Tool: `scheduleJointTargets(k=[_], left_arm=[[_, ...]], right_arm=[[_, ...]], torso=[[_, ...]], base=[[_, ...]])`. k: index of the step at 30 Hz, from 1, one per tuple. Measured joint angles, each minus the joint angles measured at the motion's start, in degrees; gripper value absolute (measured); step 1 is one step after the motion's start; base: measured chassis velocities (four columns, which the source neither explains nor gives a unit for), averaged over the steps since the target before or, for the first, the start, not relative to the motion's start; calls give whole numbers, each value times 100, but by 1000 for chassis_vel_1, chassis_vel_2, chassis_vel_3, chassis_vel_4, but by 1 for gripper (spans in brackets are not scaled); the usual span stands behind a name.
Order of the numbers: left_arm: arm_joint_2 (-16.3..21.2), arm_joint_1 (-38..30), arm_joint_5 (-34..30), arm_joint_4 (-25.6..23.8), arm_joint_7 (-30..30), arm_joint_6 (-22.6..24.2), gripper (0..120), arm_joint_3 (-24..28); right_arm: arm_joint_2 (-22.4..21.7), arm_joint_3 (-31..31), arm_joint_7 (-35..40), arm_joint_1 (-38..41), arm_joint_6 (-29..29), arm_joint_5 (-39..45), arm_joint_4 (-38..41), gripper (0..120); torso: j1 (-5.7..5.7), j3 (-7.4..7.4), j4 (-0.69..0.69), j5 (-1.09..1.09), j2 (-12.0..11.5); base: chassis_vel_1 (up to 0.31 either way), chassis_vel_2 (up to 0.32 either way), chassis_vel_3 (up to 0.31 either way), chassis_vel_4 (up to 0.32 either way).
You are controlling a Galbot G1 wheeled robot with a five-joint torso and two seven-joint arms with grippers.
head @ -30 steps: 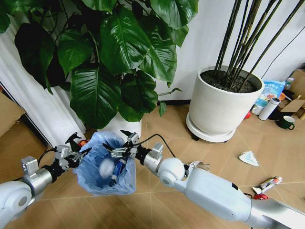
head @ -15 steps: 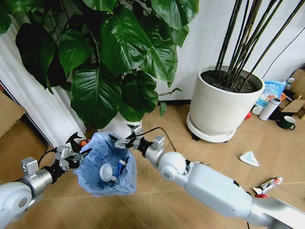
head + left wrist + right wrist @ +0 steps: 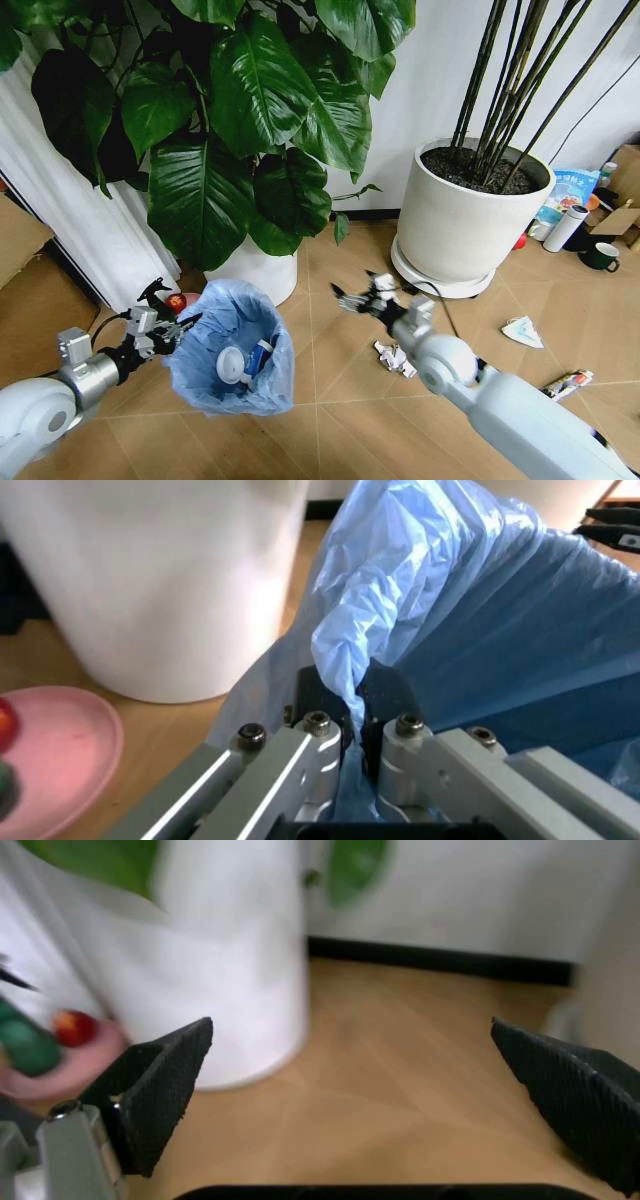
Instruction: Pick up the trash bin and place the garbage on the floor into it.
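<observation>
The trash bin (image 3: pixel 236 346) hangs above the floor (image 3: pixel 330 395) at lower left, its light-blue bag (image 3: pixel 480 630) spilling over the rim. My left gripper (image 3: pixel 166 326) (image 3: pixel 357 701) is shut on that rim and bag. Inside the bin lie a white disc (image 3: pixel 231 365) and a blue-white wrapper (image 3: pixel 259 354). To the right of the bin, my right gripper (image 3: pixel 358 297) (image 3: pixel 365 1080) hovers open and empty over the tiles. Garbage on the floor: a crumpled white paper wad (image 3: pixel 393 357), a blue-white wrapper (image 3: pixel 522 331) and a red-white wrapper (image 3: pixel 563 385).
A leafy plant in a white pot (image 3: pixel 255 270) stands just behind the bin, beside a pink plate (image 3: pixel 50 750). A big white pot (image 3: pixel 468 215) with dark stems sits at the right. A bottle (image 3: pixel 565 228) and dark mug (image 3: pixel 603 258) stand at far right, a cardboard box (image 3: pixel 20 235) at left.
My right gripper has pulled back from over the bin and swung right, over the open floor. The left gripper still holds the bin, which has shifted slightly.
</observation>
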Motion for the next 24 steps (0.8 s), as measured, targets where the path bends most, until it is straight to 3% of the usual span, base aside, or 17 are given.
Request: scheduleJointTargets(k=[14,24], left_arm=[[-159,-765,24,223,22,-9,0,731],[-184,-978,-5,299,4,-9,0,793]], right_arm=[[360,1574,96,-1610,-42,-840,-576,100],[837,1705,259,-1626,-105,-617,-1471,100]], torso=[[0,0,0,2,0],[0,0,0,-1,0]], base=[[0,0,0,0],[0,0,0,0]])
